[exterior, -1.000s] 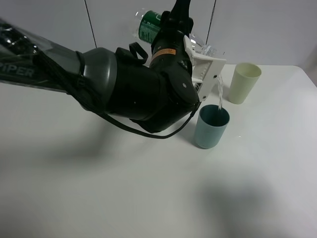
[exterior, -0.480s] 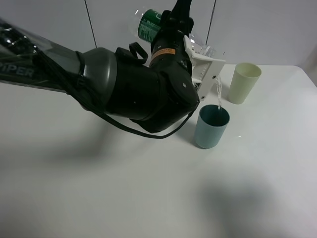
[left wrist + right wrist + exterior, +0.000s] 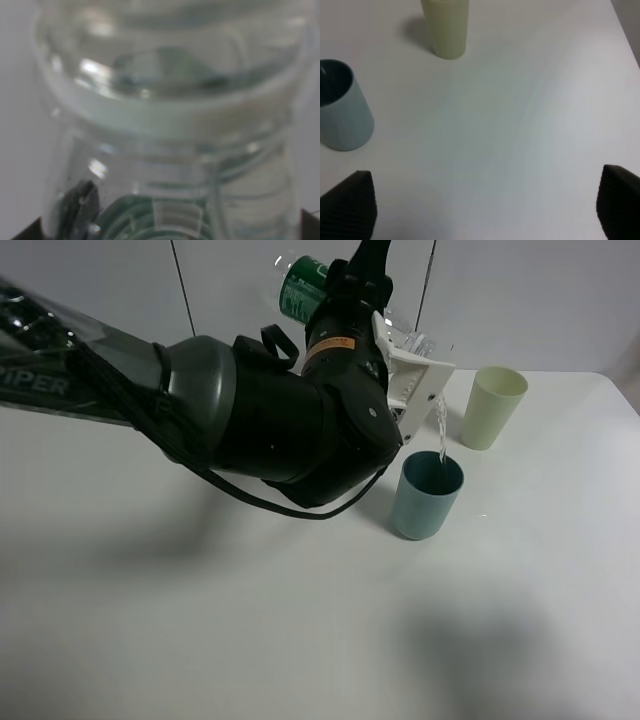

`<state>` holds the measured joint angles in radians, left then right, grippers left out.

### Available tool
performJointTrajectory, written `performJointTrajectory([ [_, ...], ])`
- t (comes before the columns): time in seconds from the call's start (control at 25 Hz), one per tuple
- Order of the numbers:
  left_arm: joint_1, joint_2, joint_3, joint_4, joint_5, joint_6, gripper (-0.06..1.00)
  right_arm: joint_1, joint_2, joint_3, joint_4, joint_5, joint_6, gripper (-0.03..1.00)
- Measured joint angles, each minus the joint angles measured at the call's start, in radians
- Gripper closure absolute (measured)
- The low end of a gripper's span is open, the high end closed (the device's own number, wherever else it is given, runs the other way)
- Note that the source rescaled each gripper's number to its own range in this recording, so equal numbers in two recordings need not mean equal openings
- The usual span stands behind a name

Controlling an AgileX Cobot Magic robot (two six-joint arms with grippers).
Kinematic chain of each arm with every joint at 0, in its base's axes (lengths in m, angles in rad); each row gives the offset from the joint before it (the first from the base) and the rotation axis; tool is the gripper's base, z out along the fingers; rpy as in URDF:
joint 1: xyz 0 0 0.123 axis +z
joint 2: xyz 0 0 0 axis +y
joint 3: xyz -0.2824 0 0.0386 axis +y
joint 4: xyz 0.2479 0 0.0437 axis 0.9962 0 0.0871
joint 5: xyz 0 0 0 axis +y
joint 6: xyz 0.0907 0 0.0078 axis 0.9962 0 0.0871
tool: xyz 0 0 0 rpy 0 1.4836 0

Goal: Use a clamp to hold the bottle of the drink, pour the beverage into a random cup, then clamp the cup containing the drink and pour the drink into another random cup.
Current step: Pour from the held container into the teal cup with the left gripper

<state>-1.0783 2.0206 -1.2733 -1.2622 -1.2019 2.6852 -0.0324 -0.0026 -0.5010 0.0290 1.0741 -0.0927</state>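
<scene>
Left clamp (image 3: 418,368): jaws closed on the bottle (image 3: 300,285), which is tipped mouth-down, green label end raised behind the jaws.
Beverage (image 3: 441,430): thin clear stream falling just below the jaws.
Teal cup (image 3: 428,496): upright under the jaws, stream going into it.
Yellow-green cup (image 3: 494,406): upright, past the teal cup, apart from it.
Right gripper (image 3: 485,210): jaws wide, nothing between; both cups ahead of them on the white table (image 3: 530,115).

Count: 1 bottle (image 3: 298,288), 1 stream of clear liquid (image 3: 441,435), 2 cups on the table (image 3: 200,630): 1 teal cup (image 3: 425,502), 1 pale yellow-green cup (image 3: 492,408).
</scene>
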Motion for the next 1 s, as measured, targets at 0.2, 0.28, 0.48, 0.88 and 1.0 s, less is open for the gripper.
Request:
performJointTrajectory([
  [0.2,0.000,0.000,0.000,0.010,-0.001,0.009,0.92,0.000,0.000,0.000,0.000,0.000,0.000,0.37],
  [0.28,0.000,0.000,-0.001,0.014,-0.002,0.013,0.92,0.000,0.000,0.000,0.000,0.000,0.000,0.37],
  [0.48,0.000,0.000,-0.001,0.021,-0.007,0.018,0.92,0.000,0.000,0.000,0.000,0.000,0.000,0.37],
  [0.88,0.000,0.000,-0.001,0.057,-0.007,0.020,0.92,0.000,0.000,0.000,0.000,0.000,0.000,0.37],
  [1.0,0.000,0.000,-0.001,0.063,-0.007,0.029,0.92,0.000,0.000,0.000,0.000,0.000,0.000,0.37],
])
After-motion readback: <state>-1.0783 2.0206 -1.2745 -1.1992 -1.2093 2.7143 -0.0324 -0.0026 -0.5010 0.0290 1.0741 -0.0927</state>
